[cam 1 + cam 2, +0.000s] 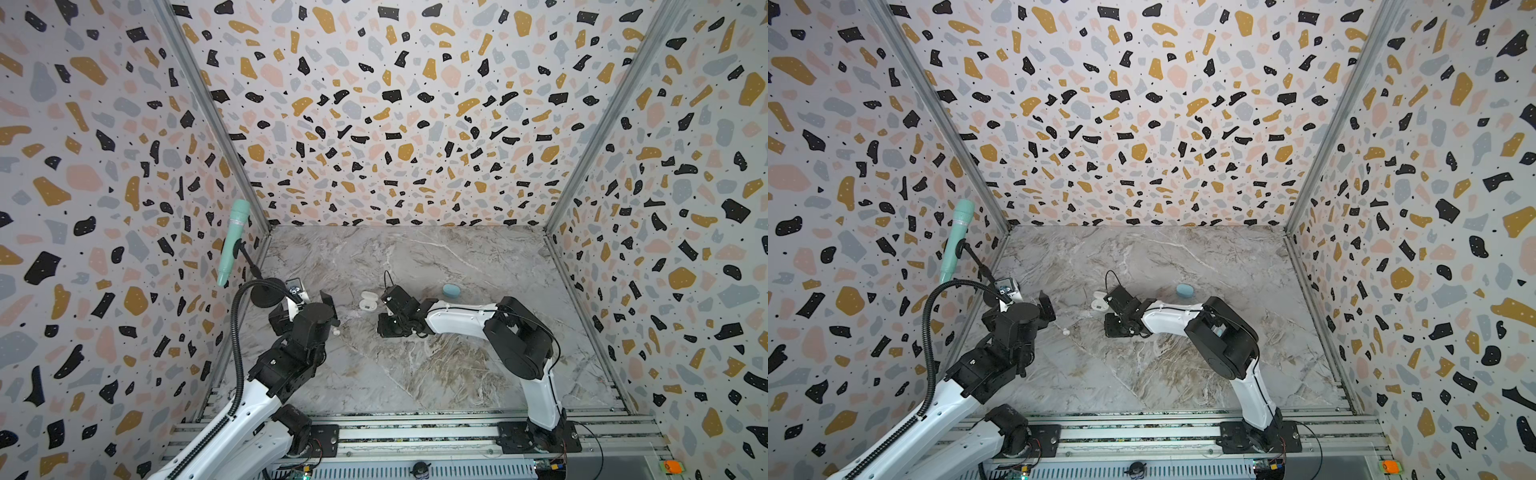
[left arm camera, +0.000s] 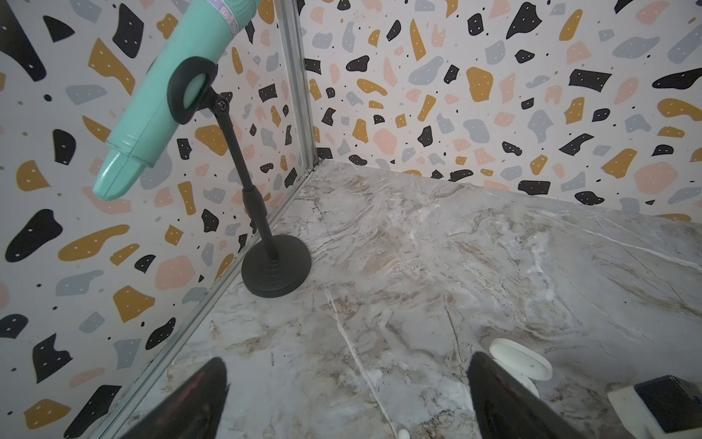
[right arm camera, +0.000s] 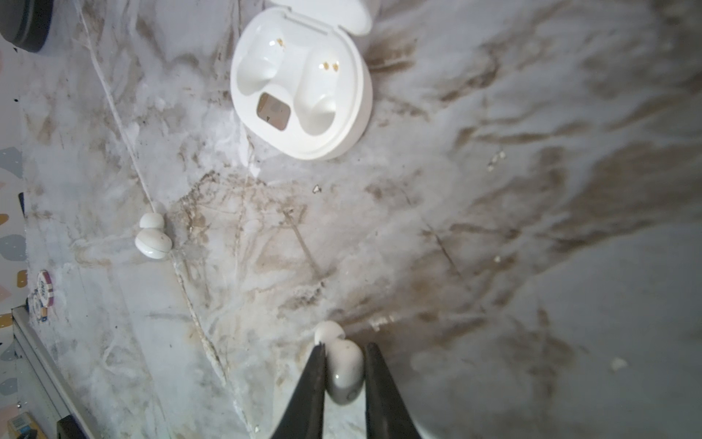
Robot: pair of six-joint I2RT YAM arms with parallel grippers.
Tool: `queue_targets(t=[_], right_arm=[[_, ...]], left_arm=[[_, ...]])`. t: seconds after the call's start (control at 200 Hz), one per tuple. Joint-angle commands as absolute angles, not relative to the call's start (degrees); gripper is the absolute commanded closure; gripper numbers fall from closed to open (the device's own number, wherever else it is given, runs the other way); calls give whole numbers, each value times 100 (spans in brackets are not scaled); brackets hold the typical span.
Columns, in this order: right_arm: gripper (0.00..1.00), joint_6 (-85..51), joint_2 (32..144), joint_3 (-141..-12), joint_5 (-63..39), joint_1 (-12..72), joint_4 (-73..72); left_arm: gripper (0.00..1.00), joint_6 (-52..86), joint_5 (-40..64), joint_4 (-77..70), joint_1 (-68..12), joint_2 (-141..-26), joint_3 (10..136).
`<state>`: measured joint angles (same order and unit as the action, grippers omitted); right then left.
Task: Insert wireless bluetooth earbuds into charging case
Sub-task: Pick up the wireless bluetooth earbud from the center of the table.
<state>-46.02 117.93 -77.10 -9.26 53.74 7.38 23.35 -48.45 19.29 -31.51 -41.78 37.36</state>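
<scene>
- One white earbud [image 3: 343,368] sits between the fingers [image 3: 315,380] of the right gripper [image 3: 345,346]. They are pressed in on both its sides, pinching it. It is low over the marble tabletop [image 1: 415,374], and I cannot tell whether it has cleared the surface.
- The second white earbud [image 3: 153,237] lies loose on the marble. It is well apart from the gripped one and nearer the left arm, and it shows as a small white speck in both top views [image 1: 335,331].
- The white charging case [image 3: 300,83] stands open with its lid tipped back. Both sockets are empty and the gold contacts are bare. It is near the right gripper, not touching it.
- The blue case [image 1: 451,290] lies lid-down and closed, farther back beyond the right arm. No blue earbuds are visible anywhere.
- The left gripper [image 2: 347,361] has its fingers spread wide with nothing between them. It is raised beside the loose earbud and points toward the back-left corner.
- A mint microphone [image 1: 232,245] on a black stand occupies that corner and plays no part.
- Progress is early, in my judgement, since no bud is seated. Left to do: carry the gripped bud to the case, seat it in its socket, then fetch and seat the second one. The state of the blue set is unknown.
</scene>
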Motion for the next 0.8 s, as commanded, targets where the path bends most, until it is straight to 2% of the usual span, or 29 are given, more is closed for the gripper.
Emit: queue_targets(t=[0.0, 0.796], right_arm=[[82, -4502, 11828, -7882, -779, 5414, 955], [87, -3690, 11494, -8302, 427, 5670, 1210]], left_arm=[[0, 2277, -4866, 1819, -3111, -4113, 3677], [0, 2276, -4878, 1808, -3103, -4121, 3682]])
